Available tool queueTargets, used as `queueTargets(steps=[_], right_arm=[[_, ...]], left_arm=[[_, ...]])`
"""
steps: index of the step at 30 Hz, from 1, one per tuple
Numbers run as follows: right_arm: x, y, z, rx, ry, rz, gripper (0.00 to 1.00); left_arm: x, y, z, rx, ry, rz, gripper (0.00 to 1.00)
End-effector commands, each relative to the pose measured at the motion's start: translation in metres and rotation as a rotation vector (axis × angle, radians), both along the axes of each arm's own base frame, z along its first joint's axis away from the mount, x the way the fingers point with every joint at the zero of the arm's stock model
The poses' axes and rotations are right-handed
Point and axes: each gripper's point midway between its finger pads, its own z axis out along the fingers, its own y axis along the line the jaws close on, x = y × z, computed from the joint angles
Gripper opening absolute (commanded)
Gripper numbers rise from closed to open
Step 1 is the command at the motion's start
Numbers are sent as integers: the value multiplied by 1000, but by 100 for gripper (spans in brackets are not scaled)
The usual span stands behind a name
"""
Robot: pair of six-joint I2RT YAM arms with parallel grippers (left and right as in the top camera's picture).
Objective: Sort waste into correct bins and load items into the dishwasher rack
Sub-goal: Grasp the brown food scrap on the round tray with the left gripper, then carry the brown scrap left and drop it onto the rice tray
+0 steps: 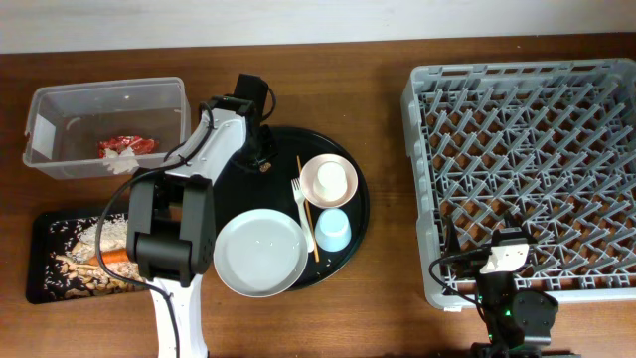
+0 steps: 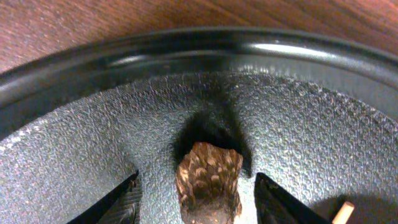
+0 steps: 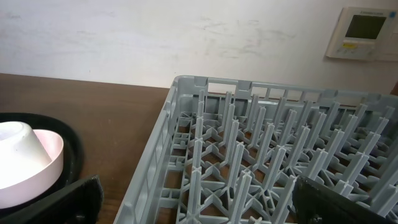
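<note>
1. Bone [image 2: 208,180] is at the bottom centre of the left wrist view. It lies on the textured floor of the round tray [image 2: 249,46], close to the rim on the side away from the plate [image 1: 260,254].
2. Left claw [image 2: 198,186] straddles the bone with a finger on each side. A gap shows on both sides, so it is spread and not pinching yet.
3. I see no other waste on the round tray, so I judge this bone to be the last scrap outside a bin.
4. Waste sorted so far:
   - Wrapper [image 1: 134,143] and tissue [image 1: 118,155] are in the tub [image 1: 60,149].
   - Rice [image 1: 75,224], carrot [image 1: 114,257] and more bones [image 1: 79,270] are in the flat tray [image 1: 40,283], just in front of the tub.
5. Waste left to do: this one bone, which probably goes to the flat tray with the other food scraps.
6. No ware is loaded; it all sits on the round tray.
   - Plate
   - Bowl [image 1: 310,171] with the cream cup [image 1: 332,181] upended in it
   - Blue cup [image 1: 334,231]
   - Fork [image 1: 301,209]
   - Chopsticks [image 1: 300,169]
7. Rack [image 1: 517,149] is at the right of the desk [image 1: 388,60] and holds nothing.
8. Right claw [image 3: 196,193] is spread wide and holds nothing. It hangs by the rack's near-left corner.
9. My estimate: sorting is nearly finished and loading has not begun, so the task is under halfway.
</note>
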Motion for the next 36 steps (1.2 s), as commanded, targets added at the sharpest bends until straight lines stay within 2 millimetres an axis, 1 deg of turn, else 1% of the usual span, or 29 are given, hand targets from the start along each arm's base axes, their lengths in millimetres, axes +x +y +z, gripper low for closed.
queueTargets(steps=[1, 2, 4, 5, 7, 8, 9, 12, 17, 19, 21, 22, 23, 25, 26, 27, 28, 29, 31, 32, 34, 35, 36], right_arm=[[0, 0, -2, 2, 2, 0, 99], [0, 0, -2, 2, 2, 0, 98], [0, 0, -2, 2, 2, 0, 99], [0, 0, -2, 2, 2, 0, 99], [0, 0, -2, 2, 2, 0, 99], [0, 0, -2, 2, 2, 0, 99], [0, 0, -2, 2, 2, 0, 99], [0, 0, -2, 2, 2, 0, 99], [0, 0, -2, 2, 2, 0, 99], [0, 0, -2, 2, 2, 0, 99], [0, 0, -2, 2, 2, 0, 99], [0, 0, -2, 2, 2, 0, 99], [0, 0, -2, 2, 2, 0, 99], [0, 0, -2, 2, 2, 0, 99], [0, 0, -2, 2, 2, 0, 99], [0, 0, -2, 2, 2, 0, 99], [0, 0, -2, 2, 2, 0, 99], [0, 0, -2, 2, 2, 0, 99], [0, 0, -2, 2, 2, 0, 99], [0, 0, -2, 2, 2, 0, 99], [0, 0, -2, 2, 2, 0, 99], [0, 0, -2, 2, 2, 0, 99], [0, 0, -2, 2, 2, 0, 99]], left_arm=[[1, 4, 4, 15, -18, 4, 51], [1, 4, 4, 15, -17, 4, 47], [1, 4, 4, 17, -18, -5, 34], [1, 4, 4, 18, -18, -12, 33], [1, 4, 4, 19, -18, -19, 26], [0, 4, 5, 19, -16, -19, 26], [0, 4, 6, 19, -17, -19, 22], [1, 4, 16, 16, -29, -19, 20], [1, 2, 57, -7, -91, -19, 20], [-6, 5, 86, -15, -121, -17, 20], [-15, 11, 106, -16, -132, -9, 20], [-21, 17, 116, -11, -132, 1, 20], [-27, 26, 125, 0, -127, 18, 20], [-40, 51, 134, 50, -104, 61, 20], [-49, 74, 137, 95, -77, 124, 20], [-56, 93, 137, 122, -50, 188, 20], [-59, 103, 136, 130, -34, 216, 20], [-64, 123, 135, 137, -12, 263, 20], [-70, 152, 132, 138, 6, 339, 20], [-74, 173, 130, 138, 14, 397, 20], [-83, 203, 127, 134, 31, 504, 20], [-95, 228, 121, 129, 54, 607, 20], [-106, 243, 115, 126, 74, 675, 20]])
